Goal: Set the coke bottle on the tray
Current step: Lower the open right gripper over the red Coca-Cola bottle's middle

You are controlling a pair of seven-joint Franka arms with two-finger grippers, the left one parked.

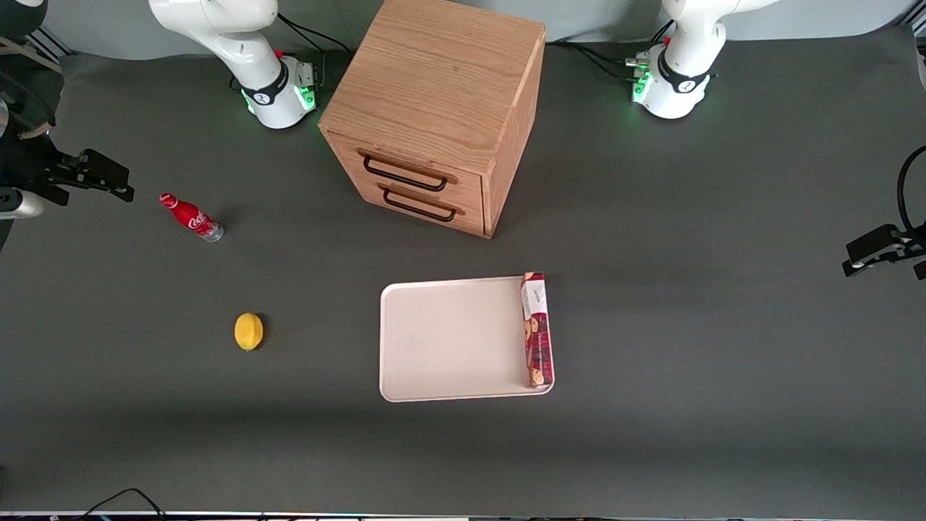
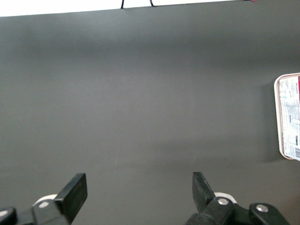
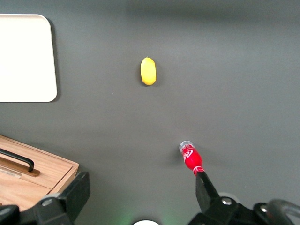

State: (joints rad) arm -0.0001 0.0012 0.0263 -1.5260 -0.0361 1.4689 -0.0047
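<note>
The coke bottle (image 1: 191, 217) is small and red with a red cap and a silvery clear base. It lies on its side on the dark table, toward the working arm's end and farther from the front camera than the lemon. In the right wrist view the bottle (image 3: 191, 158) has its cap right at one fingertip (image 3: 205, 185). My right gripper (image 1: 108, 177) hovers above the table beside the bottle's cap end, open and empty (image 3: 142, 187). The cream-white tray (image 1: 448, 340) lies flat mid-table, nearer the front camera than the drawer cabinet, and also shows in the right wrist view (image 3: 23, 56).
A long red cookie box (image 1: 536, 329) lies along the tray's edge toward the parked arm. A yellow lemon (image 1: 248, 331) sits on the table between bottle and tray, nearer the camera. A wooden two-drawer cabinet (image 1: 434, 116) stands at the table's back.
</note>
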